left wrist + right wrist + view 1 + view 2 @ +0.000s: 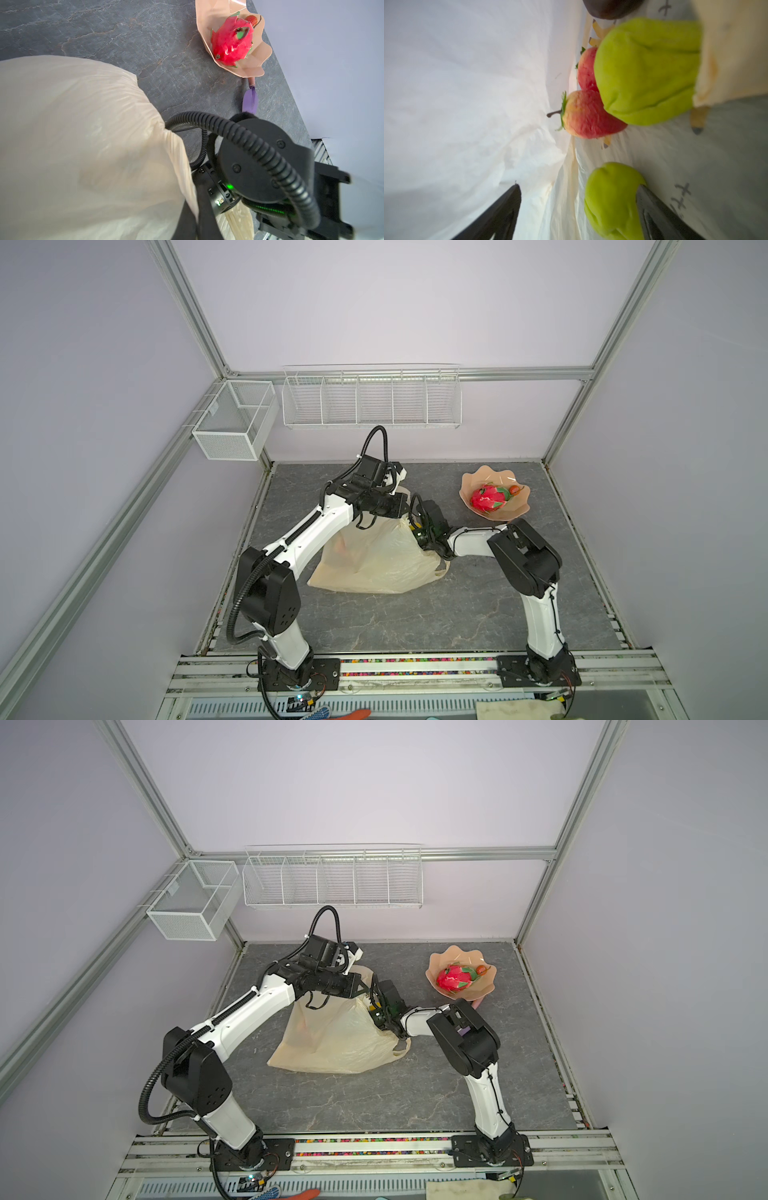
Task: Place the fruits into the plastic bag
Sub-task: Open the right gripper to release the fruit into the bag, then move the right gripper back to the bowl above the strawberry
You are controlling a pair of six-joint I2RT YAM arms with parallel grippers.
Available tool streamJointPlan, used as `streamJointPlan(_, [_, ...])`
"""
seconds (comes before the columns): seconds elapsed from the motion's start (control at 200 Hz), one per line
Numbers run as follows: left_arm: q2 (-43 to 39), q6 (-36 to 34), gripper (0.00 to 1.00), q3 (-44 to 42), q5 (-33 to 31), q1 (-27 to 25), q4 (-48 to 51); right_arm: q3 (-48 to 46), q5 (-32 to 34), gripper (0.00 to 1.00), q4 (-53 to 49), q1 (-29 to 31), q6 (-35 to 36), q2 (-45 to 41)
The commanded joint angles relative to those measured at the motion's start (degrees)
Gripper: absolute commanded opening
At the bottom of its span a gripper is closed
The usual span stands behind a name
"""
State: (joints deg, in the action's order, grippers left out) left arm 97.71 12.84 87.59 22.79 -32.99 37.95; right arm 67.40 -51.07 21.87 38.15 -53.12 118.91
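Right wrist view had the right claw [579, 187] spread apart inside the plastic bag [467, 83], green pear [610, 199] loose beside strawberries [587, 116]. Left claw [405, 506] looked pinched on the bag's rim. Dragon fruit [488, 498] and one small red fruit [515, 489] were left in the dish [478, 479], upper right in a top view.

Robot lab cell: aluminium frame [199, 323], lilac wall panels [395, 302], left arm [316, 526] and right arm [540, 622] on a rail [415, 668]

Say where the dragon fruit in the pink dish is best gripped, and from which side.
Probably across its thick middle, from straight above. The dragon fruit lies on its side in the pink dish, whose raised wavy wall blocks a sideways approach. Jaws should span its short width, clear of the small red fruit beside one end.
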Motion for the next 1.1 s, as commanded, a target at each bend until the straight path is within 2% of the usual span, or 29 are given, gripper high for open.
streamJointPlan(0.0, [-2.16, -0.27, 0.00, -0.99, -1.21, -0.20, -0.72, -0.53, 2.39, 0.89, -15.43, -1.26, 9.38, -6.52])
streamJointPlan(0.22, [-2.27, 0.51, 0.00, -2.39, -1.95, -0.10, -1.90, -4.31, 7.41, 0.89, -29.73, -5.11, 17.30, -14.40])
streamJointPlan(0.45, [-2.06, 0.52, 0.00, -2.78, -1.70, -0.05, -2.41, -7.05, 13.99, 0.90, -38.55, -9.75, 20.96, -21.88])
streamJointPlan(0.715, [-1.87, 0.27, 0.00, -3.44, -1.19, -0.05, -3.15, -4.83, 27.83, 0.91, -52.37, -15.50, 26.90, -29.91])
streamJointPlan(0.92, [-1.50, -0.11, 0.00, -3.39, -0.96, -0.06, -3.29, -5.07, 31.11, 0.94, -55.64, -21.47, 27.68, -35.07])
streamJointPlan(1.1, [-0.89, -0.37, 0.00, -2.91, -0.38, -0.06, -3.24, -4.50, 32.95, 0.94, -55.90, -26.02, 24.99, -36.79])
